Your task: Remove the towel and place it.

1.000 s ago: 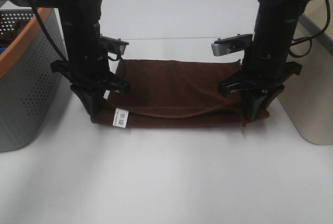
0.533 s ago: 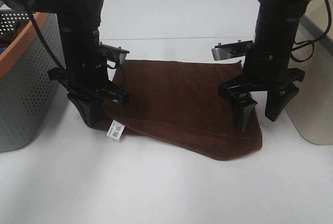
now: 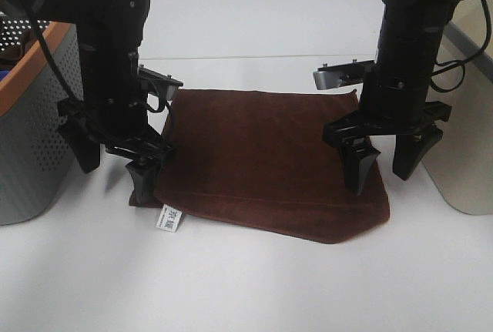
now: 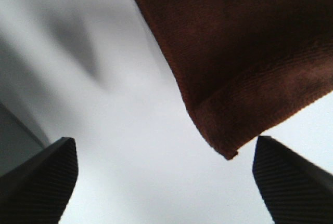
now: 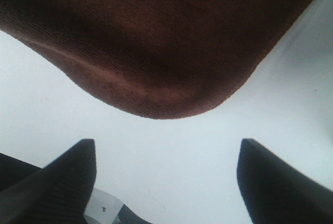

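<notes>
Your left gripper [image 3: 115,164] is now spread wide and empty, where half a second ago it was pinching the near left corner of the towel [image 3: 269,159]. The right gripper [image 3: 389,164] is spread too, as it already was half a second ago. Both wrist views confirm this: the fingertips [image 4: 44,180] stand far apart with bare surface [image 3: 254,286] between them, and the towel's corners lie just beyond, untouched. The towel now rests flat and unfolded on the surface between the two arms, its white tag [image 3: 171,218] at the near left corner, beside the grey basket [image 3: 35,139]. A second ago it was folded over itself with both grippers on it. You can judge the placing as done; what remains is lifting both arms clear without snagging the cloth.
</notes>
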Robot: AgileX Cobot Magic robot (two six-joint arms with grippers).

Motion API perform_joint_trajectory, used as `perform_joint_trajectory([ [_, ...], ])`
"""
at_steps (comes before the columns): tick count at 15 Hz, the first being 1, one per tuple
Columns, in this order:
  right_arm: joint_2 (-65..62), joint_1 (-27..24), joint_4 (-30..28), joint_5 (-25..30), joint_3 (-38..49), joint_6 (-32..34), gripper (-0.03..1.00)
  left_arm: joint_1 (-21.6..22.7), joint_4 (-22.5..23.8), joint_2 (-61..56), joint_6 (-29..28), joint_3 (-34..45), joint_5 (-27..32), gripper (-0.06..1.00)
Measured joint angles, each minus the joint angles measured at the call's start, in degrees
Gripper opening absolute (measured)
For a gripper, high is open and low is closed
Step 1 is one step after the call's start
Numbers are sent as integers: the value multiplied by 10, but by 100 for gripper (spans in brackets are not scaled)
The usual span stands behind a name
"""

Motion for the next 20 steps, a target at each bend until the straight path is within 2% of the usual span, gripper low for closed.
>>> perform_joint_trajectory([
  [3, 0, 0, 14, 2, -1, 0, 72, 0, -6, -10, -13, -23, 1, 89],
  [8, -48, 0, 43, 9, -48, 0, 72, 0, -5, -28, -13, -158, 0, 89],
  [10, -101, 0, 42, 9, -63, 0, 72, 1, 28, -69, -18, -207, -1, 89],
  [13, -194, 0, 22, 11, -65, -1, 72, 1, 102, -172, -57, -223, -2, 89],
  [14, -229, 0, 14, 11, -65, -1, 72, 1, 115, -214, -67, -215, -1, 89],
  [15, -304, 0, 3, 11, -37, -1, 72, 1, 115, -322, -73, -172, -3, 89],
  [16, -352, 0, 2, 11, -8, -1, 72, 1, 107, -377, -73, -138, -3, 89],
  [18, -449, 0, 1, 12, 63, -1, 72, 1, 103, -492, -78, -39, -3, 89],
  [20, -540, 0, -1, 13, 145, 0, 72, 1, 103, -612, -108, 85, -2, 89],
])
